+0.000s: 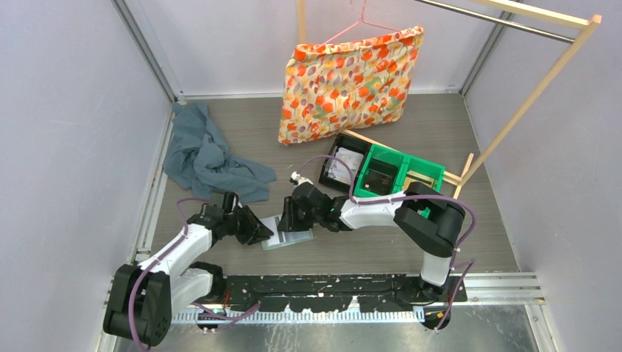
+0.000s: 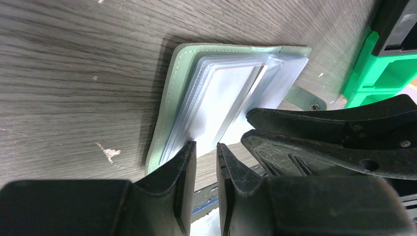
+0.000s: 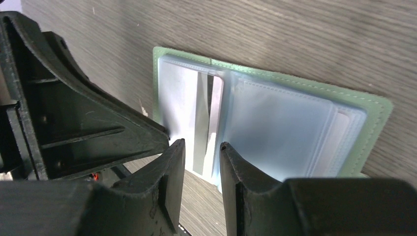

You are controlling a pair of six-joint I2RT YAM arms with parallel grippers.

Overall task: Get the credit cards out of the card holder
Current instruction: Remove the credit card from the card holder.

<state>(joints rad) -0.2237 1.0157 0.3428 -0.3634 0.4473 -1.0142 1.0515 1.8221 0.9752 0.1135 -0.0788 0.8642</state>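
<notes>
I am working over the holder (image 1: pixel 288 237) (image 2: pixel 172 88) (image 3: pixel 376 105), which is lying open, pockets up, on the table (image 1: pixel 367 253) between my two grippers. The green bins (image 1: pixel 400 172) are standing well off to the far right.

My left gripper (image 1: pixel 265 235) (image 2: pixel 206 147) is pointing in from the left. Its jaws are standing only slightly apart, with the edge of a clear pocket lying in the gap. I cannot tell whether they are pinching it.

My right gripper (image 1: pixel 287 220) (image 3: pixel 202 145) is pointing in from the right, just beside the left one. Its jaws are also narrowly parted, straddling the edge of a striped card (image 3: pixel 209 113) in its pocket. I cannot tell if they are gripping it. Another card (image 3: pixel 339 135) is sitting in a pocket on the other half.
</notes>
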